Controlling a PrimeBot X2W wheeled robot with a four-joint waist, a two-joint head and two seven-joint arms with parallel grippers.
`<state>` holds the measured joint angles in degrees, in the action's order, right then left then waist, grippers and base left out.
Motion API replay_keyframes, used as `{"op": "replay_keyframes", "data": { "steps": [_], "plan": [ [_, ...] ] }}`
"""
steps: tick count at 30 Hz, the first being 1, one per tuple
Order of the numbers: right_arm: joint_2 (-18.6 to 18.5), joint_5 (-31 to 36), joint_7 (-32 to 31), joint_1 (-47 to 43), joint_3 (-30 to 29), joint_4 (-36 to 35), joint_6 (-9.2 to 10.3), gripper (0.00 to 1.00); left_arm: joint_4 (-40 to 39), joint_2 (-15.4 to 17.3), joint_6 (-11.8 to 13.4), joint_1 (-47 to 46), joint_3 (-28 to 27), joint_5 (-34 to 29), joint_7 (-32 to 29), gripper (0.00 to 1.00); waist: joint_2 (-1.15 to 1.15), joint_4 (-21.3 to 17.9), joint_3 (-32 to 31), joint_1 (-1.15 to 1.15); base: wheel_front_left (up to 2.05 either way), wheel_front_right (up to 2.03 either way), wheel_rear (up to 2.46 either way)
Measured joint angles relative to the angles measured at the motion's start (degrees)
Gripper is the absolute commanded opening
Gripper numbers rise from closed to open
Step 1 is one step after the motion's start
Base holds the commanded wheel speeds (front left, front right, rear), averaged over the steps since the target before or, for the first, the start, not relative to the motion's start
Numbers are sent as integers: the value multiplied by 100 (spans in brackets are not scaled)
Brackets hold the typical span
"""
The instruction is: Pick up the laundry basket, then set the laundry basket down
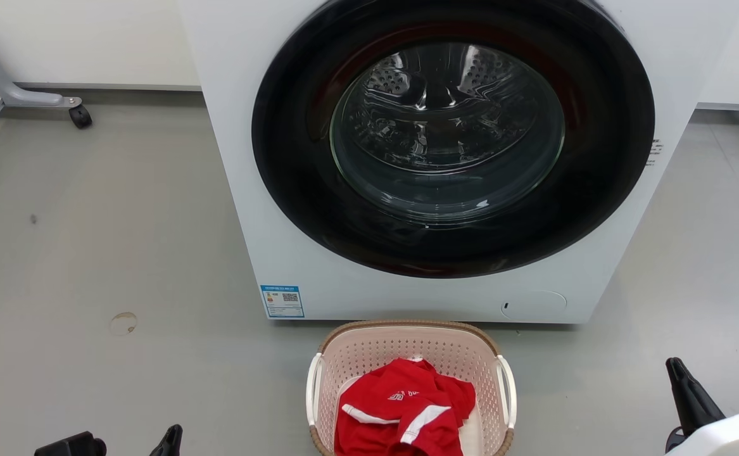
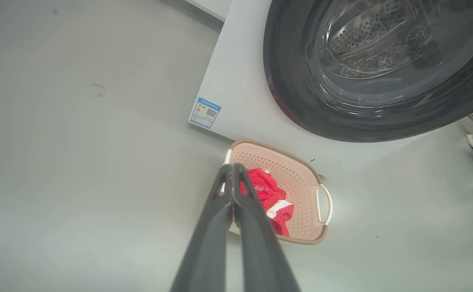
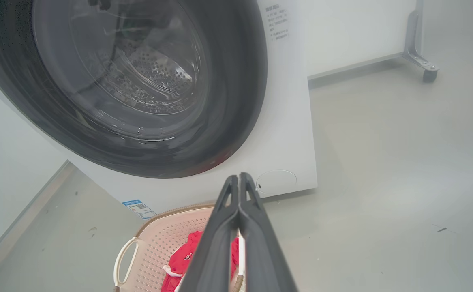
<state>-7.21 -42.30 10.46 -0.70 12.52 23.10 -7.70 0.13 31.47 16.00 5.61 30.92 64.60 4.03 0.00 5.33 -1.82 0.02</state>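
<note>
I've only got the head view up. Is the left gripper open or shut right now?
Observer: The left wrist view shows the left gripper shut, fingers pressed together with nothing between them, pointing toward the laundry basket.
Operator: And the right one?
Observer: Its wrist view shows the right gripper shut too, holding nothing, with the washer ahead of it.

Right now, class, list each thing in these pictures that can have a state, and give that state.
laundry basket, upright on the floor, not gripped, holding a garment
red garment, crumpled inside the basket
washer door, shut
left gripper, shut, empty
right gripper, shut, empty
</note>
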Motion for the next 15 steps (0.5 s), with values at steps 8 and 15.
{"op": "replay_keyframes", "data": {
  "steps": [8,15],
  "plan": [
    [51,-370,-123,5,-137,-52,0,0,114,-183,-171,-29,-218,225,-49,0,0,-41,16,0,0,0,0],
    [78,-714,-237,37,-272,-121,0,0,210,-355,-328,-83,-410,468,-79,0,0,-77,29,0,0,0,0]
  ]
}}
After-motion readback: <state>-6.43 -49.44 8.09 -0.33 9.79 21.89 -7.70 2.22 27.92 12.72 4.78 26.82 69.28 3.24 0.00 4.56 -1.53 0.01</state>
